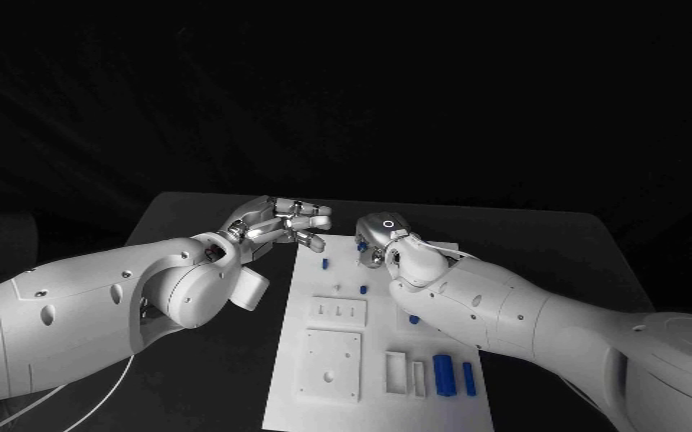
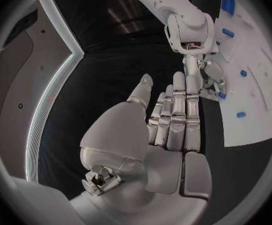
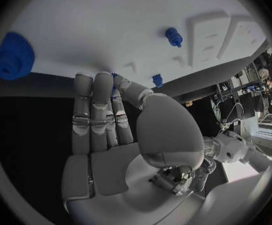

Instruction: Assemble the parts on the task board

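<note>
Both robot hands at the far end of the task board point(image 1: 378, 352) on the black tabletop point(image 1: 562, 242).

Left robot hand point(image 1: 278, 222) released, fingers spread, off the board's far left corner. Right robot hand point(image 1: 381, 237) over the far edge, fingertips at a small blue part point(image 3: 156, 80) — grasped or merely touched, cannot tell. Two blue cylinders point(image 1: 453, 374) lying near the board's near right — fully in view.

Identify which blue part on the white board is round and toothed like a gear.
The blue gear near the task board edge; the other blue parts, like the peg, are small and toothless.
</note>
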### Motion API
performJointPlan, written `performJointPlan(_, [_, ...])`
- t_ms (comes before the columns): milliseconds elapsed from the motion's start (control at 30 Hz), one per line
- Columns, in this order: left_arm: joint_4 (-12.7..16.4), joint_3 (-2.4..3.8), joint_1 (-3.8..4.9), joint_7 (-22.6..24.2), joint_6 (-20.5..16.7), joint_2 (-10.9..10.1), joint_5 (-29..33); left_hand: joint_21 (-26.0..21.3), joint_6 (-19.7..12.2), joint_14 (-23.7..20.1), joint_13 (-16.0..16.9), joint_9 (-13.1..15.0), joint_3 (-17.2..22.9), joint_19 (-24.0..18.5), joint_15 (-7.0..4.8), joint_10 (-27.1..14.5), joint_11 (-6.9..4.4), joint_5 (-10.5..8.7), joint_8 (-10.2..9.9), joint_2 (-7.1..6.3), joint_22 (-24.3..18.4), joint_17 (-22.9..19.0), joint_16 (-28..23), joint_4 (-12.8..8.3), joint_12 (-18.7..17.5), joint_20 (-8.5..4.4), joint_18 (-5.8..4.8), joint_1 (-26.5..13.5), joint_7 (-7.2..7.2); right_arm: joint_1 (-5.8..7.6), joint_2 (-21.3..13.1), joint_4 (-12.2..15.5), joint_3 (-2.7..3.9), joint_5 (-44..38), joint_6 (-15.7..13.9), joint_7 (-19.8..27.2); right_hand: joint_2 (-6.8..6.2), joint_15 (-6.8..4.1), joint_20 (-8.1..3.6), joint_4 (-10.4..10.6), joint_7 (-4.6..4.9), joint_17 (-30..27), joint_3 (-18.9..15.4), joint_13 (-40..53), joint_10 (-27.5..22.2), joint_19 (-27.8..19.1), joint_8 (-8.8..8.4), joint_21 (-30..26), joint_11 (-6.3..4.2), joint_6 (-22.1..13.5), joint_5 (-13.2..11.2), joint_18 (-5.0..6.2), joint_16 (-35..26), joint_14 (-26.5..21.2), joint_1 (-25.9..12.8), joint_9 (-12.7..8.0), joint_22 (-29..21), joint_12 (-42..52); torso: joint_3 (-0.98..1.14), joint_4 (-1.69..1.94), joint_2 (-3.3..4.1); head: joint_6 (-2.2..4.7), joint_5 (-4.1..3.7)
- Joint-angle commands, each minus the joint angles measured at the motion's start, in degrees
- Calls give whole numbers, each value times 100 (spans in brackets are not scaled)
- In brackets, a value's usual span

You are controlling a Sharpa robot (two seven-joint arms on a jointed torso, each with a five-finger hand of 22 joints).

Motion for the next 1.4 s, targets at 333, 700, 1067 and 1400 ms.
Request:
performJointPlan(333, [2, 5, 7, 23, 9, -5, -15, 33, 15, -40, 9, 8, -13, -36, 14, -24, 12, -22, 3, 12, -17, 1, -30, -20, -14, 0, 61, -39, 2, -40, -33, -4, -14, 304, -111, 146, -676, 213, 232, 777, -75, -356, -1073, -8, -1823, 163, 11, -1040, 363, -1325, -4, 249, -540, 82, 307, -48, -805, 3, 2, -22, -3, -7, 23])
performJointPlan(700, [-15, 5, 11, 16, -23, -106, -12, 28, 13, -42, 10, 8, -20, -35, 17, -32, 14, -23, 4, 2, -27, -1, -34, -19, -13, 3, 62, -43, 3, 92, -454, 635, 15, 397, -332, 97, -761, 197, 207, 928, -68, -376, -1078, -13, -1710, 264, 14, -1172, 356, -1357, 6, 233, -596, 106, 492, -48, -971, -14, 32, -111, -21, 70, 40])
performJointPlan(1067, [-191, 1, 12, 21, -6, -101, 4, 25, 16, -38, 10, 8, -16, -29, 15, -28, 12, -16, 5, 14, -36, -1, -34, -12, -13, 2, 63, -42, 2, 285, -1242, 1589, 377, 621, -31, 69, -657, 72, 89, 689, 94, -302, -596, -5, -716, 250, 26, -1088, 178, -1067, 7, 141, -519, 99, 337, -36, -820, -10, 101, -272, -123, 115, 104])
performJointPlan(1400, [-271, -9, 9, 24, 11, -126, 7, 25, 16, -38, 10, 8, -16, -29, 15, -28, 12, -16, 5, 14, -36, -1, -34, -12, -13, 2, 63, -42, 2, 314, -1800, 1956, 475, 756, 458, 104, -599, -91, -57, 654, 88, -228, -620, 77, 744, 208, 28, -1048, -188, -897, 17, -32, -474, 96, 228, -31, -701, 30, 150, -363, -176, 102, 139])
